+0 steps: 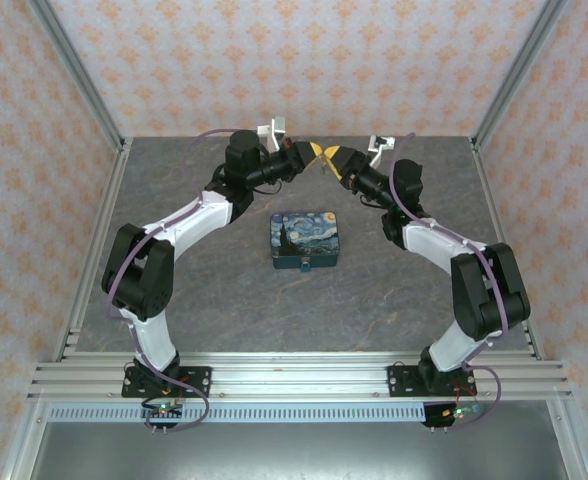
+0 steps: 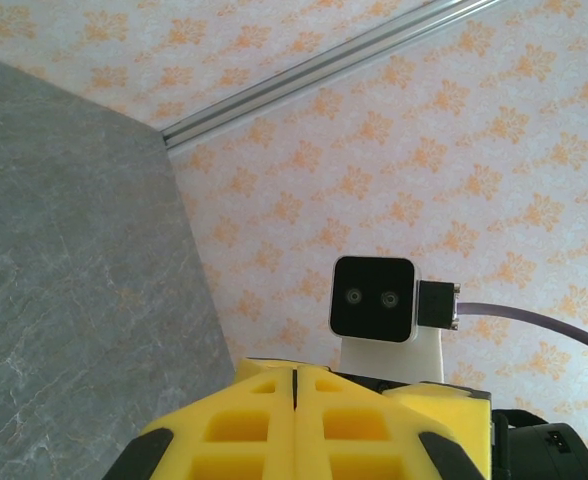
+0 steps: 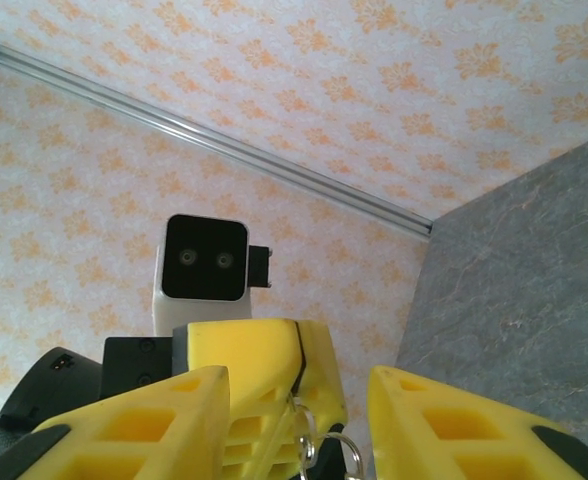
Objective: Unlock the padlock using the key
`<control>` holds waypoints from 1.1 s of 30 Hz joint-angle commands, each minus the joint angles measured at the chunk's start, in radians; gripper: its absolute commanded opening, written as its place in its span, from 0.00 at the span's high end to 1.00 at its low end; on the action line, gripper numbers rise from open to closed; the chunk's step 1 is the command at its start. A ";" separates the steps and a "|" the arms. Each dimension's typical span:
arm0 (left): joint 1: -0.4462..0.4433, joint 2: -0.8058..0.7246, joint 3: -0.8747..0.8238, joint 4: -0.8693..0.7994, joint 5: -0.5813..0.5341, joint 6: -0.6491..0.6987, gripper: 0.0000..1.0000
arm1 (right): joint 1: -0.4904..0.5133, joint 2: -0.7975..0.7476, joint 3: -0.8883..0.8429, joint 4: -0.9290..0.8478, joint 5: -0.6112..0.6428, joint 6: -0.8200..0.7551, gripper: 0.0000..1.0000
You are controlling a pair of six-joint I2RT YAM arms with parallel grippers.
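Tin (image 1: 309,240) central, jaws near far table edge (image 1: 174,142)

Dark-blue swirling Starry Night tin (image 1: 308,238) on a mottled grey table (image 1: 224,300); behind the tin, bright yellow fingers (image 1: 317,152), and orange-floral pale wallpaper (image 1: 304,60).

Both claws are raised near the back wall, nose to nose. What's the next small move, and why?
Probably close the right claw gently on the key ring. The ring dangles from the shut left claw and hangs between the right claw's open fingers, so it looks placed for a handover.
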 commanded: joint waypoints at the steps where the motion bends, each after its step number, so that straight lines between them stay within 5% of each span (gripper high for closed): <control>1: -0.006 -0.009 0.025 -0.003 0.025 0.002 1.00 | -0.003 0.021 0.025 0.074 -0.046 0.010 0.61; 33: -0.016 0.007 0.040 -0.045 0.019 0.014 1.00 | 0.021 0.053 0.044 0.081 -0.086 0.020 0.79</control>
